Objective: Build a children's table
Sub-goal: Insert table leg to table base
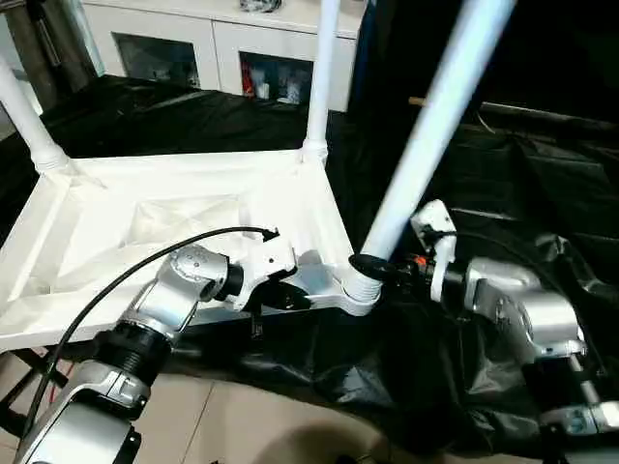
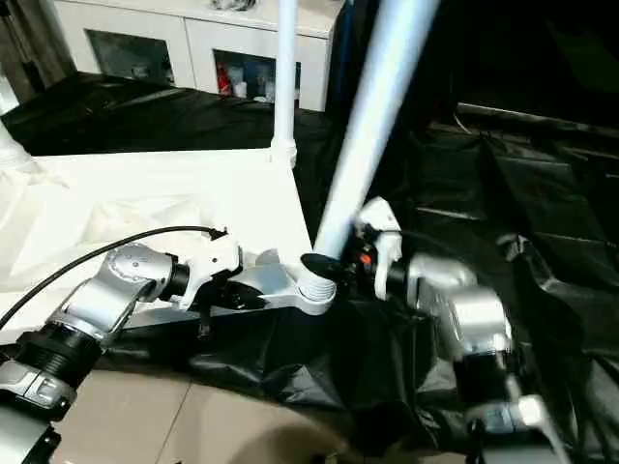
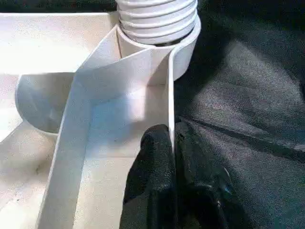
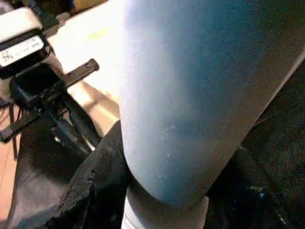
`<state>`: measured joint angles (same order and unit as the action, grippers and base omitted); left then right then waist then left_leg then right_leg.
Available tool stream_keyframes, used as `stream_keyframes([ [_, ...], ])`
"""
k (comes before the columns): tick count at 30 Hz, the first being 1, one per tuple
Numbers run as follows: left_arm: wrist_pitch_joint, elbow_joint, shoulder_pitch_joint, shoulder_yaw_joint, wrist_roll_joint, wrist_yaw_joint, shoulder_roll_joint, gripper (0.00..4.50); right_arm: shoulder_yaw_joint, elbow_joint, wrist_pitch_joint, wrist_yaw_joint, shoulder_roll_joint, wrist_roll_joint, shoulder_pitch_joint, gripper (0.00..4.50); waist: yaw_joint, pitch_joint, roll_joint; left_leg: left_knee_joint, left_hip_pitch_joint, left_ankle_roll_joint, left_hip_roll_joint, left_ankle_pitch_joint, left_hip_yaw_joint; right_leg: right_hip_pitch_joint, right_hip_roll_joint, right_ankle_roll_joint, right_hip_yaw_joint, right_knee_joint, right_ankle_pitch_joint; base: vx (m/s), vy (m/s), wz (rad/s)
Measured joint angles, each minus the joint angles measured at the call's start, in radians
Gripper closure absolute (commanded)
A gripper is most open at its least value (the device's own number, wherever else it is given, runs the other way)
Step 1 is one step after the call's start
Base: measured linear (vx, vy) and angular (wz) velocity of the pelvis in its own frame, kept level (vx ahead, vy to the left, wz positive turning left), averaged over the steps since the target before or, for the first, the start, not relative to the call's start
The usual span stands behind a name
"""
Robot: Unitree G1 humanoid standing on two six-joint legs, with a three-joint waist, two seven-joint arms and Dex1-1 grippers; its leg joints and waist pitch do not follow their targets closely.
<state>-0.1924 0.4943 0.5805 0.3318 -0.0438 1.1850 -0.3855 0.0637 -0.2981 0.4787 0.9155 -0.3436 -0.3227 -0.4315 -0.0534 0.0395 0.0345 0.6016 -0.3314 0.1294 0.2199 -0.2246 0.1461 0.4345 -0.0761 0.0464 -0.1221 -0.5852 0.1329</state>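
Left gripper (image 3: pixel 172 157) is pinching the tabletop (image 1: pixel 145 222) rim at its near corner, probably bracing it. Right gripper (image 1: pixel 387 266) is clamping the leg (image 1: pixel 426 135) just above that corner's socket (image 1: pixel 358 290), seating it. Farther back, two legs are already standing upright.

Three legs (image 1: pixel 433 126) stand in the upturned tabletop (image 1: pixel 145 222); a cabinet (image 1: pixel 208 39) lies behind.

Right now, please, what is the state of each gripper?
Left gripper: closed, pinching the tabletop's side wall.
Right gripper: closed around the base of the near leg.
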Motion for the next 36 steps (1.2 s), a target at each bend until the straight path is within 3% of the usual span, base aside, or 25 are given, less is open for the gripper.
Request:
stream_keyframes([
  [5, -0.004, 0.012, 0.006, 0.0, 0.0, -0.014, 0.005, 4.5, -0.035, 0.034, -0.06, -0.06, 0.038, -0.022, 0.072, 2.63, 0.001, 0.0, -0.008, 0.0, -0.001, 0.0, 0.0, 0.0, 0.0, -0.001, 0.0, 0.0, -0.002, 0.004, 0.0, 0.0, 0.0, 0.0],
  [13, -0.005, 0.015, 0.007, 0.001, 0.009, -0.001, 0.011, 4.5, -0.004, 0.163, -0.078, -0.1, 0.028, 0.018, 0.138, 2.63, -0.003, 0.001, -0.019, 0.0, -0.001, 0.0, 0.001, 0.0, 0.0, -0.003, 0.0, -0.002, -0.002, 0.006, -0.002, 0.0, 0.0, 0.0],
  [19, -0.004, 0.022, 0.01, 0.001, 0.009, 0.0, 0.005, 4.5, 0.048, 0.168, -0.07, -0.096, 0.008, 0.059, 0.097, 2.63, 0.003, 0.0, -0.021, -0.001, -0.001, 0.0, 0.001, 0.0, 0.0, -0.003, 0.001, -0.002, -0.002, 0.006, -0.002, 0.0, 0.0, 0.0],
  [25, -0.004, 0.025, 0.01, 0.001, 0.008, -0.001, 0.0, 4.5, 0.105, 0.114, -0.068, -0.036, -0.022, 0.104, 0.028, 2.63, 0.01, -0.002, -0.017, -0.001, -0.001, 0.0, 0.001, 0.0, 0.0, -0.003, 0.001, -0.002, -0.002, 0.007, -0.002, 0.0, 0.0, 0.0],
  [31, -0.004, 0.025, 0.01, 0.006, 0.007, 0.001, 0.0, 4.5, 0.111, 0.055, -0.099, 0.019, -0.031, 0.111, 0.001, 2.63, 0.01, -0.007, -0.009, 0.0, -0.001, 0.0, 0.002, 0.0, 0.0, -0.004, 0.001, -0.002, -0.002, 0.007, -0.002, 0.0, 0.0, 0.0],
  [36, 0.005, 0.025, 0.01, 0.008, 0.006, 0.001, -0.002, 4.5, 0.111, 0.013, -0.144, 0.051, -0.031, 0.111, -0.012, 2.63, 0.01, -0.007, -0.009, 0.0, -0.001, 0.0, 0.002, 0.0, 0.0, -0.004, 0.001, -0.002, -0.002, 0.007, -0.002, 0.0, 0.0, 0.0],
])
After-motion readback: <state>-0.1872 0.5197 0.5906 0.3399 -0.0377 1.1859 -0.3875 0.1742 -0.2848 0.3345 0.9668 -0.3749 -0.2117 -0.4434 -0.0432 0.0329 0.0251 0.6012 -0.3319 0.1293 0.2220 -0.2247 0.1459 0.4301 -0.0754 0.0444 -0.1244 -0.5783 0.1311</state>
